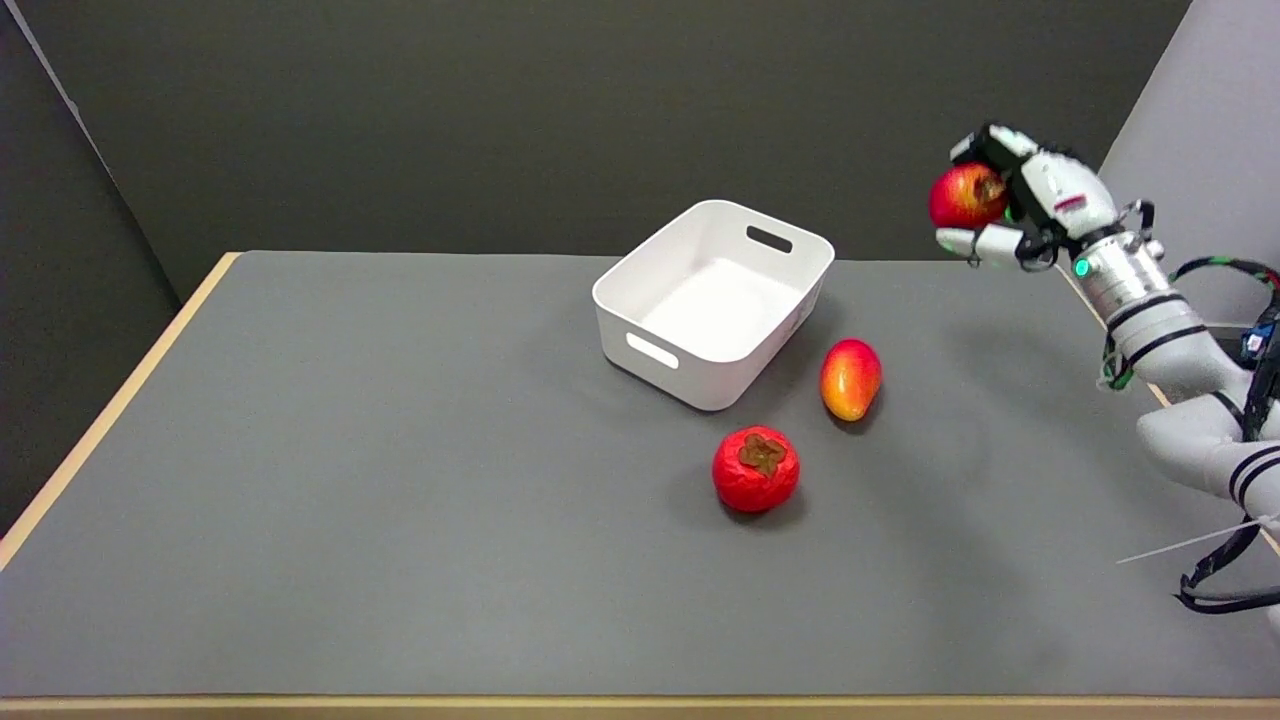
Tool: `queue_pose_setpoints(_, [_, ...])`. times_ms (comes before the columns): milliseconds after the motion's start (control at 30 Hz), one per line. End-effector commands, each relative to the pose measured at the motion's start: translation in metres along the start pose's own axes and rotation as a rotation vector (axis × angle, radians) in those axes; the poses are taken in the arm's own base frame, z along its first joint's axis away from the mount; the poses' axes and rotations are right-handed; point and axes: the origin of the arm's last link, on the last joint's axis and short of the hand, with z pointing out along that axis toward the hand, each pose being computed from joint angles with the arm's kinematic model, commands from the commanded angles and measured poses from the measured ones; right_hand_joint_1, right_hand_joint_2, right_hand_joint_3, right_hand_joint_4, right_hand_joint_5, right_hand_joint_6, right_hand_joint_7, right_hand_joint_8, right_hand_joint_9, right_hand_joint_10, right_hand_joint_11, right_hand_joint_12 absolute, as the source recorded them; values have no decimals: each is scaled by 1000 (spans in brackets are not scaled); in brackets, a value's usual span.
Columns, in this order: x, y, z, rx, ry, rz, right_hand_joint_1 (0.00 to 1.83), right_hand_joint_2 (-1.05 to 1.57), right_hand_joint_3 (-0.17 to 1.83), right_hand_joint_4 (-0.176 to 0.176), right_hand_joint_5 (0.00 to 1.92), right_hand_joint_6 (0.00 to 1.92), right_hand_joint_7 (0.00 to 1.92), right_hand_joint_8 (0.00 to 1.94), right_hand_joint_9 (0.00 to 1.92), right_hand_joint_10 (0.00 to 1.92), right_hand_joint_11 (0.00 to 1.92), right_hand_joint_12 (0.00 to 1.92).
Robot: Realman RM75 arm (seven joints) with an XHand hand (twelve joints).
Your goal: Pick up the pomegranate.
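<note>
Pomegranate: a small round fruit (963,197), glossy red with a yellowish-orange patch on its upper side and a small brownish crown end turned toward the right hand.
Where it is: held up in the air above the far right part of the table, its outline against the dark back wall, well apart from the other fruit and to the right of the bin.
Right hand: a black-and-white hand (1022,205) on a white arm that reaches in from the lower right, with a silver banded wrist and a small green light.
Fingers: they are curled around the pomegranate and grip it. White-tipped black fingers (985,145) wrap over its top and back, and a white finger (975,243) lies under it.
Fruit against fingers: the pomegranate sits at the left, outer end of the hand, its left side bare and facing the bin, its right side tucked against the palm.
Table: a flat surface with a matte grey covering (400,480) and a pale wooden edge along the left and near sides.
Bin: a white, smooth plastic tub (712,303), rectangular with rounded corners and slot handles, standing open at the table's middle.
Mango: an oval fruit (850,378), red fading to yellow-orange, lying just right of the bin.
Persimmon: a squat, crinkled red fruit (755,468) with a brown leafy cap on top, nearer the camera than the mango.
</note>
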Motion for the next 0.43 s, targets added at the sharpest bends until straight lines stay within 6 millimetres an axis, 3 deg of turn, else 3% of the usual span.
queue_pose_setpoints(33, [66,-116,16,476,178,91,1333,1192,145,-167,514,1545,768,1399,740,1558,797,1921])
queue_pose_setpoints(267, [38,-165,39,597,90,113,1332,1190,151,-163,518,1546,770,1400,733,1559,801,1921])
queue_pose_setpoints(433, [2,-195,50,633,0,102,1332,1191,150,-164,517,1547,771,1400,733,1558,801,1921])
